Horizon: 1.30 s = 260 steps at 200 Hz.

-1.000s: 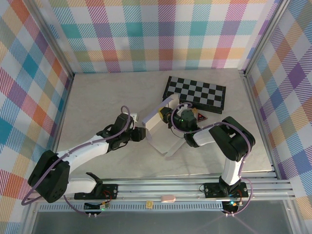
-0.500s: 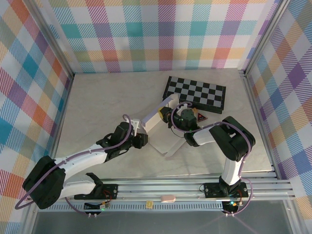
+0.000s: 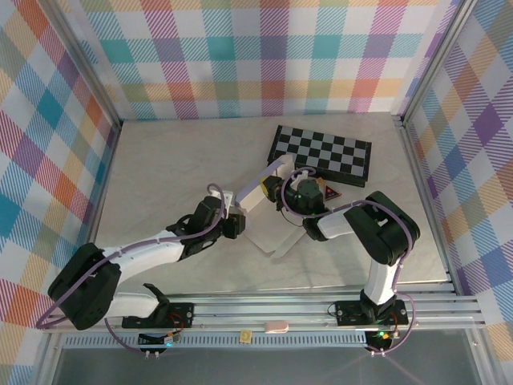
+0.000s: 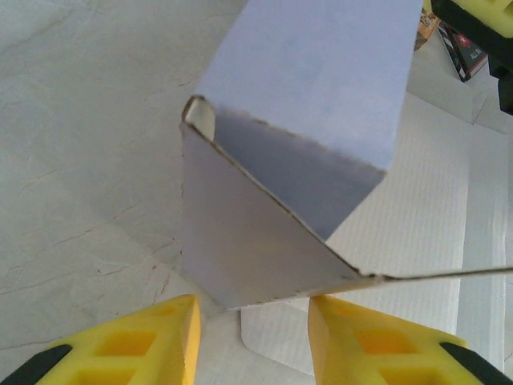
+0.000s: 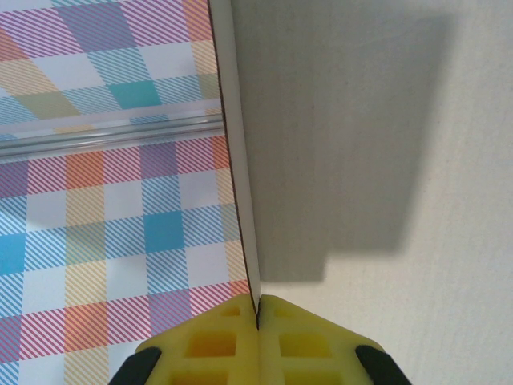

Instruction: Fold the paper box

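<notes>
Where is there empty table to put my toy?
Bare table lies far left, between the left wall and the checkerboard. The middle is crowded: the paper box, with the left pincer and right pincer at it.

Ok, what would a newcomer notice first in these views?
The half-folded lavender paper box mid-table, one flap standing up, with both arms at it. The right gripper is clamped on a panel's thin edge, while the left gripper sits open just short of a raised corner. Behind lies a black-and-grey checkerboard.
</notes>
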Tool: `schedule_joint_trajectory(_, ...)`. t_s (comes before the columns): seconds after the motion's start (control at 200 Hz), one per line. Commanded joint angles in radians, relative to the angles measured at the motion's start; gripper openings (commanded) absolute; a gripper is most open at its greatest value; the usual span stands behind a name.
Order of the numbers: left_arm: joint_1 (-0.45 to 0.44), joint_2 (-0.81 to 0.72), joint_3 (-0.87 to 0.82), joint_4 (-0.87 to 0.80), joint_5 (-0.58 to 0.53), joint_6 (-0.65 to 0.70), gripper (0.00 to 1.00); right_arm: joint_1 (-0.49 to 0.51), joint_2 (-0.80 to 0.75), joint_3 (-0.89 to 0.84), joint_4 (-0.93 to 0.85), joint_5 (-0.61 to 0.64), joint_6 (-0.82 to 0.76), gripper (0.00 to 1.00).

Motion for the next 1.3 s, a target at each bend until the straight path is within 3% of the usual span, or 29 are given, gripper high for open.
schedule_joint_trajectory(0.0, -0.005, 0.013, 0.041, 0.059, -0.022, 0.003, 0.41, -0.003, 0.011, -0.007, -0.096, -0.018, 0.004, 0.0)
schedule_joint_trajectory(0.51, -0.01, 0.1, 0.086, 0.08, -0.132, -0.067, 0.43, -0.002, 0.018, -0.006, -0.099, -0.024, 0.012, 0.0)
schedule_joint_trajectory(0.78, -0.036, 0.144, 0.128, 0.044, -0.213, -0.094, 0.36, 0.001, 0.014, -0.004, -0.104, -0.013, 0.021, 0.0)
schedule_joint_trajectory(0.915, -0.072, 0.181, 0.165, -0.01, -0.306, -0.114, 0.34, 0.01, 0.026, -0.005, -0.097, -0.009, 0.03, 0.0)
schedule_joint_trajectory(1.295, -0.122, 0.322, 0.256, -0.083, -0.407, -0.143, 0.1, 0.015, 0.021, -0.003, -0.103, 0.007, 0.045, 0.0)
